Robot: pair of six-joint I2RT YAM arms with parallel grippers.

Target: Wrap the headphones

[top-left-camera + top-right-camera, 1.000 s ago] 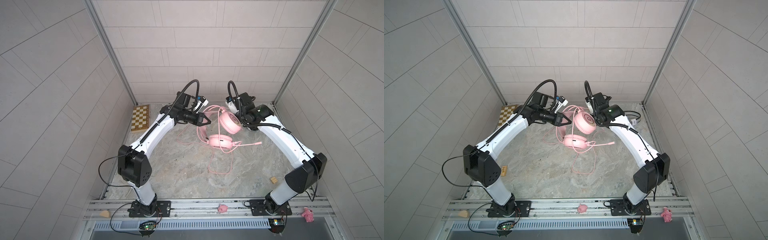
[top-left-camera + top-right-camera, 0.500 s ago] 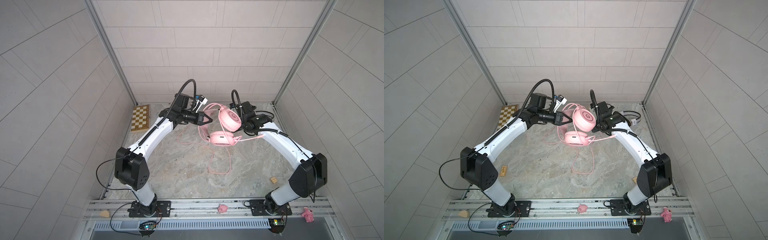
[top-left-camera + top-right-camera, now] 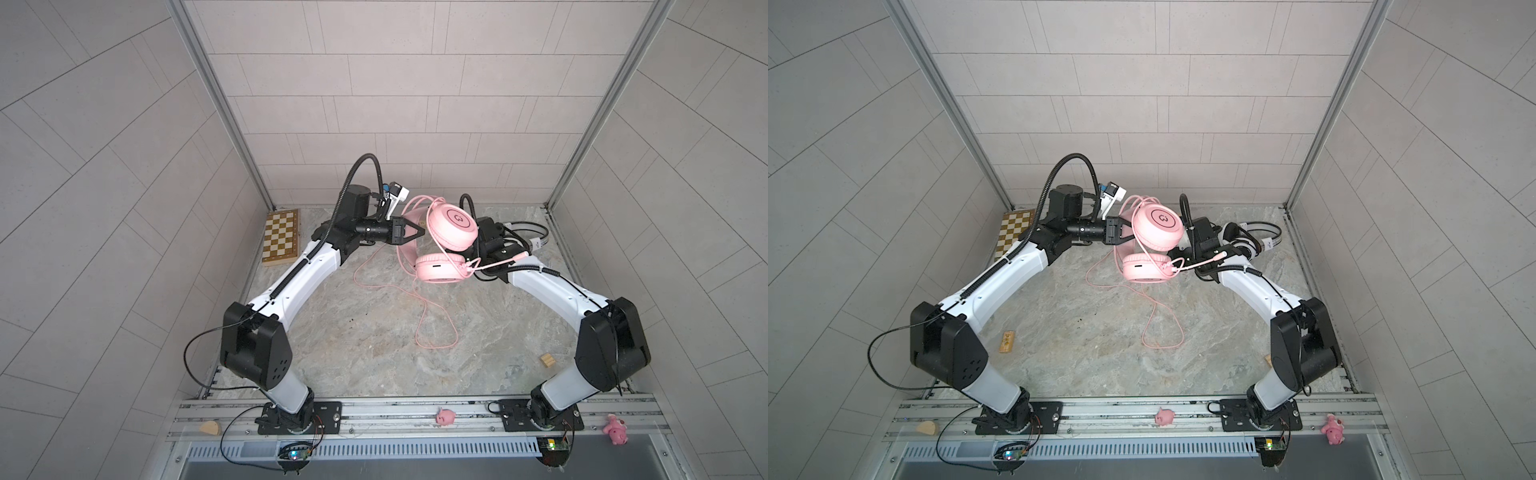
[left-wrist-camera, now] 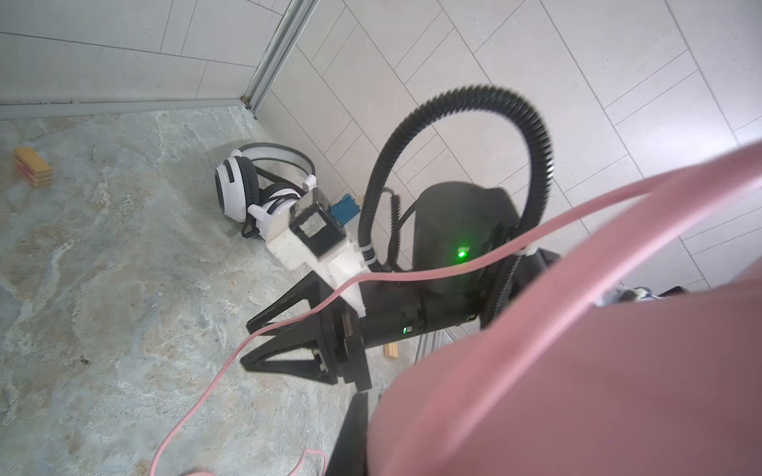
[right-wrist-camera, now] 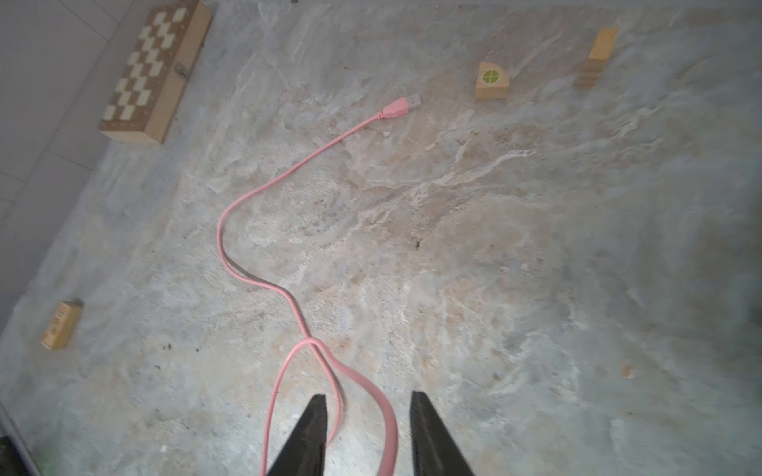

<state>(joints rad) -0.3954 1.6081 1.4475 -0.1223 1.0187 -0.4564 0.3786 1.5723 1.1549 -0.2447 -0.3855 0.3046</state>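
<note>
Between the parted fingers of right gripper (image 5: pixel 367 397), clamping nothing, thin pink cable (image 5: pixel 220 235) passes and runs lengthwise away across grey marble-patterned tabletop (image 5: pixel 536 247) to its USB plug (image 5: pixel 402 106). Left gripper (image 3: pixel 422 231) is clamped on all-pink over-ear headphones (image 3: pixel 453 220), raised over back centre. Right arm is nearer the slack.

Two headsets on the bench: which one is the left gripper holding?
The pink headphones: held up between the two arms, with the left gripper shut on them. The white headphones lie apart in the far corner, ungripped.
</note>
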